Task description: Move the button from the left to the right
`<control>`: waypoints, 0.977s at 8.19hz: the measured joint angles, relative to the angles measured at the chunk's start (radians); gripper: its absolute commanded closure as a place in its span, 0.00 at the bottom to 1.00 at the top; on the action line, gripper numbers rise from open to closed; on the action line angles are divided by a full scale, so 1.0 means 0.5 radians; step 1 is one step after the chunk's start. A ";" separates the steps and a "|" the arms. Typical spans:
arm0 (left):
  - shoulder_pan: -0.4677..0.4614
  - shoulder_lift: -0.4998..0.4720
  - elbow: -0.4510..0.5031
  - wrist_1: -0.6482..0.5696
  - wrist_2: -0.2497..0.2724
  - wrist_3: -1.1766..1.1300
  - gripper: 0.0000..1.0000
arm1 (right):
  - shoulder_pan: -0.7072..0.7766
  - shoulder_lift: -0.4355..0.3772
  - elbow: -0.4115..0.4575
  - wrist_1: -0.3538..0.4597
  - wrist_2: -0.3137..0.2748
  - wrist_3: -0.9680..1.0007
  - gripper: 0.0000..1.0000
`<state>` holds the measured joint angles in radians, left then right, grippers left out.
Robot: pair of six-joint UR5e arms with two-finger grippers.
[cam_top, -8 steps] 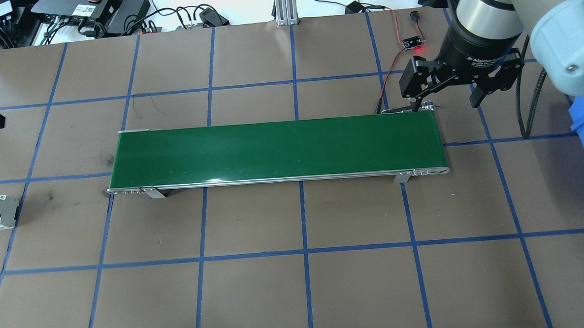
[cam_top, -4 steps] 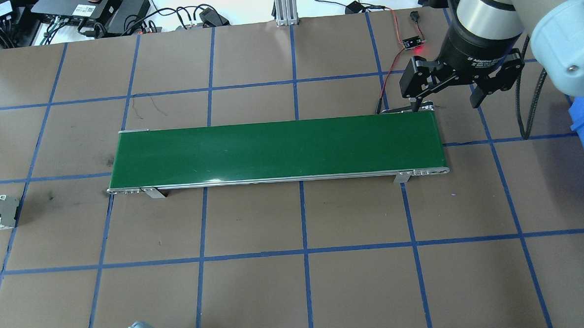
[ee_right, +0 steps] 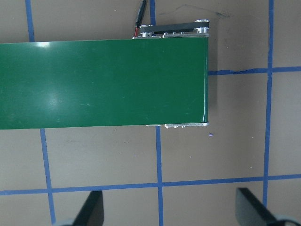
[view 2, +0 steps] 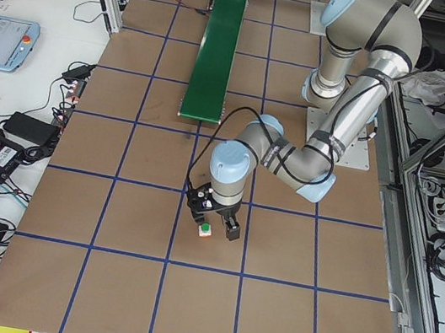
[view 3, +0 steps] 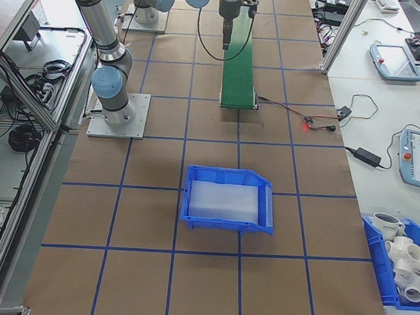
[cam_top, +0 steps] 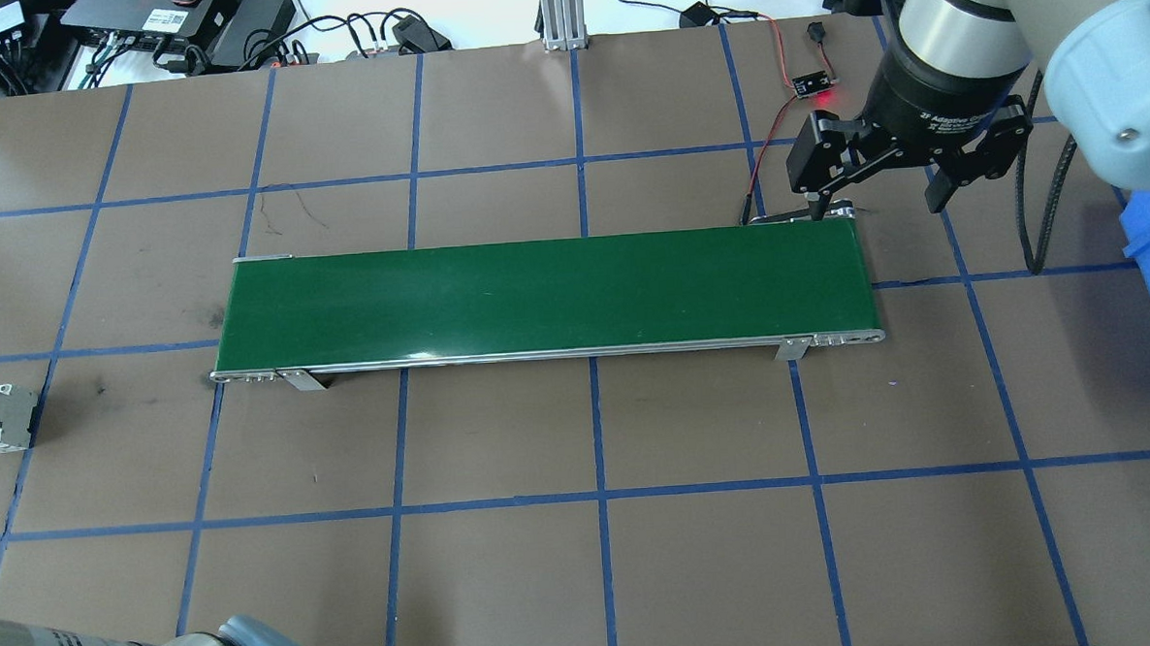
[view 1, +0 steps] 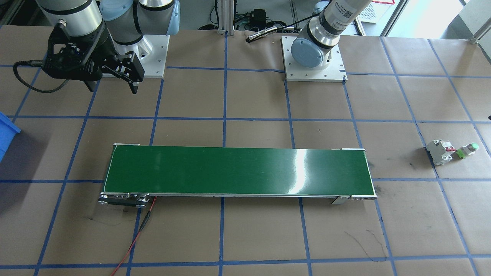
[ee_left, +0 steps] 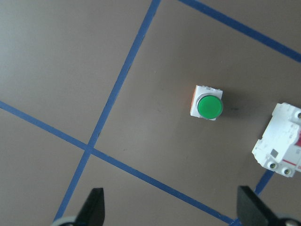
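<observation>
On the brown papered tabletop [view 1: 245, 237], at the robot's left end, the button [view 1: 466, 150] is seen lying just beside a white circuit breaker [view 1: 439, 151], well apart from the green conveyor belt [view 1: 238, 171]. From the left wrist view, the button [ee_left: 208, 105] is shown with its green cap facing the camera, untouched, and the left pincer [ee_left: 171, 212] is held above it with its fingertips [ee_left: 94, 207] spread wide and nothing between them. The right pincer [cam_top: 884, 183] is likewise spread wide and empty, hanging over the far right end of the belt. A blue bin [view 3: 229, 200] is set at the robot's right.
</observation>
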<state>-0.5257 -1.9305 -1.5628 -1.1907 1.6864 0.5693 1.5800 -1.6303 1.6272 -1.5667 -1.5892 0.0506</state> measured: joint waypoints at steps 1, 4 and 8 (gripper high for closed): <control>0.042 -0.082 0.001 0.009 -0.009 -0.002 0.00 | 0.000 0.000 0.000 0.001 0.000 0.000 0.00; 0.059 -0.161 0.000 0.023 -0.064 -0.006 0.00 | 0.000 -0.001 0.001 0.001 0.000 -0.002 0.00; 0.026 -0.210 0.008 0.042 -0.163 0.056 0.00 | 0.000 -0.001 0.000 0.001 0.000 -0.003 0.00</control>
<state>-0.5124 -2.0357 -1.5590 -1.1697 1.6050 0.5970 1.5800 -1.6306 1.6273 -1.5662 -1.5892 0.0491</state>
